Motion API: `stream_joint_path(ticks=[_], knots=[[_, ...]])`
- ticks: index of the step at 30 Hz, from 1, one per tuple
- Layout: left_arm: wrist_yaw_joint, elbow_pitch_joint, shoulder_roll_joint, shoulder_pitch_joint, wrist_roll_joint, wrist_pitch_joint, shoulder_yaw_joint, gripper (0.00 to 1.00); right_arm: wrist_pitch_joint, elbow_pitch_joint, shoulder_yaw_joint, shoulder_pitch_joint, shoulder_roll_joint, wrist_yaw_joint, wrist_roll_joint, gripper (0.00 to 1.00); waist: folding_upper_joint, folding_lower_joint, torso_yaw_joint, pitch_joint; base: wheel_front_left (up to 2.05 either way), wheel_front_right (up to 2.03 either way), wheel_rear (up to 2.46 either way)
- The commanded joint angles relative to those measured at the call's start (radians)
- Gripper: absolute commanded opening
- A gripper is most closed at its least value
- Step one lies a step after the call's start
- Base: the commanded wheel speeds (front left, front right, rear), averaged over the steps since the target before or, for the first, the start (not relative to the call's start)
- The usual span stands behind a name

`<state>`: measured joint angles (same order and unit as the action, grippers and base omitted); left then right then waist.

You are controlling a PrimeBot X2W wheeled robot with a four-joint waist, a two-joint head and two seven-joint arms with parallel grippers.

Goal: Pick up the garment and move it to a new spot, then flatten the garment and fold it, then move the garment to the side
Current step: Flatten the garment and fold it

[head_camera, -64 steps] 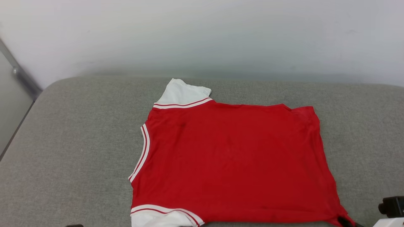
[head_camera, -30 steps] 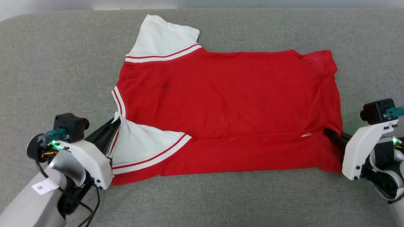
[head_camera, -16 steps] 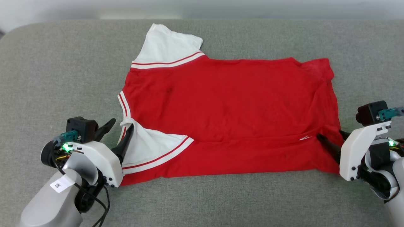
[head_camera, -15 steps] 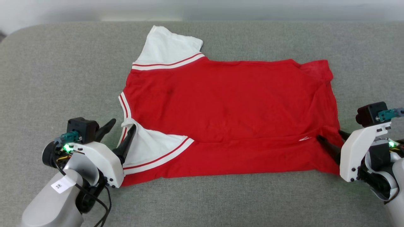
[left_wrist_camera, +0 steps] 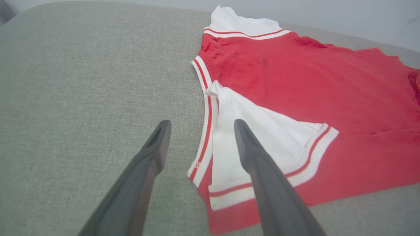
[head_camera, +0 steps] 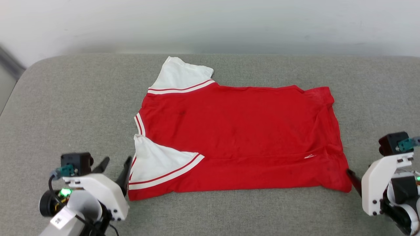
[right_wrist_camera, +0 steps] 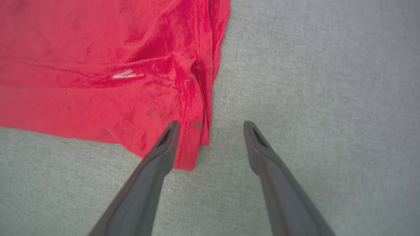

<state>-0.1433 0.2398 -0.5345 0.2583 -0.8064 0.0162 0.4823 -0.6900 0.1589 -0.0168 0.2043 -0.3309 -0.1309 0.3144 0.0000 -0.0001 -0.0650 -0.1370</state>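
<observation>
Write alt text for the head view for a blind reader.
A red thin-fabric jersey with white striped-trim sleeves lies on a grey fabric surface, its near edge folded over. The open left tool and the right tool sit at its near corners.

1. The left gripper has let go of the garment's near left corner; its jaws now stand apart.
2. The right gripper has likewise released the near right corner, jaws apart.
3. Both have drawn back nearer.
</observation>
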Motion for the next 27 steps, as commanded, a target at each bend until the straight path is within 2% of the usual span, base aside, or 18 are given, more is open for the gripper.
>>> stream_joint_path(ticks=[1,8,13,18,24,27], knots=[[-0.023,-0.035,-0.014,-0.035,-0.008,0.024,-0.001,1.0,-0.026,-0.028,0.018,-0.029,0.017,0.0,-0.019,1.0,0.0,0.0001,0.0,0.004,0.0,0.0,0.0],[-0.158,-0.249,-0.065,-0.182,-0.026,0.169,0.024,1.0,-0.15,-0.213,0.137,-0.149,0.13,0.0,-0.067,1.0,0.0,0.0001,0.005,-0.007,0.0,0.0,0.0],[-0.215,-0.297,-0.075,-0.195,-0.009,0.207,0.035,1.0,-0.198,-0.302,0.162,-0.181,0.176,0.0,-0.075,1.0,0.0,0.0001,0.019,-0.037,0.0,0.0,0.0],[-0.242,-0.269,-0.075,-0.172,0.002,0.218,0.031,1.0,-0.206,-0.339,0.157,-0.179,0.187,0.0,-0.083,1.0,0.0,0.0001,0.036,-0.066,0.0,0.0,0.0],[-0.247,-0.225,-0.077,-0.155,0.009,0.221,0.034,1.0,-0.207,-0.355,0.148,-0.168,0.187,0.0,-0.084,1.0,0.0,0.0001,0.053,-0.094,0.0,0.0,0.0],[-0.236,-0.201,-0.067,-0.152,-0.003,0.23,0.04,1.0,-0.209,-0.363,0.143,-0.162,0.185,0.0,-0.079,1.0,0.0,0.0001,0.06,-0.11,0.0,0.0,0.0]])
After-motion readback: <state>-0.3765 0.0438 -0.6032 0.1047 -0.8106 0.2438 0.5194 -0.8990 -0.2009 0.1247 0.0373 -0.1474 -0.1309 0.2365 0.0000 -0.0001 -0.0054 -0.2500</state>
